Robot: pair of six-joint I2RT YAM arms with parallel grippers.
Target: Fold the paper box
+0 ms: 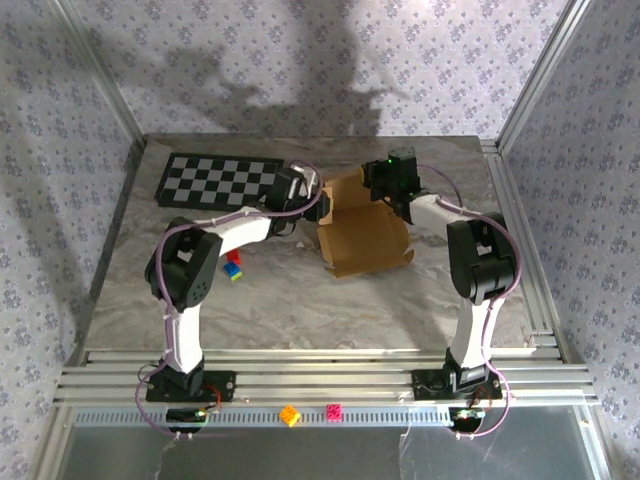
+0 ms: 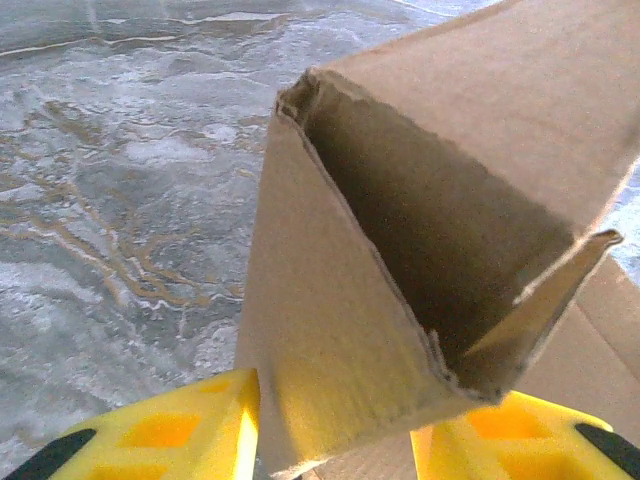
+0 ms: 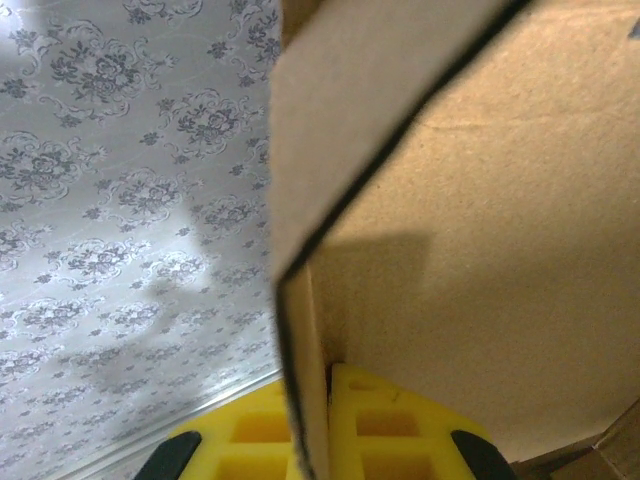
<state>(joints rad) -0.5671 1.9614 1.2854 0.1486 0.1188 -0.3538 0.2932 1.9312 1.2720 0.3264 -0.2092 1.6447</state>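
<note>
Top external view: paper box (image 1: 365, 240), tan cardboard, part-folded, is located mid-worktop (image 1: 280, 300). Left end effector (image 2: 345, 430) is part open around a doubled side wall; right end effector (image 3: 310, 430) is clenched on a panel edge. Judged light, stiff, easily creased; best gripped at flap edges.

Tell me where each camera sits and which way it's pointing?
Top: above and behind the robot, looking down on the table; the left arm and right arm show, reaching to the box.
Left wrist: on the left arm, looking along the left fingers at a raised box wall between them.
Right wrist: on the right arm, looking past the right fingers, which pinch a box flap, toward the patterned wall.
Shared: all three see the box.
</note>
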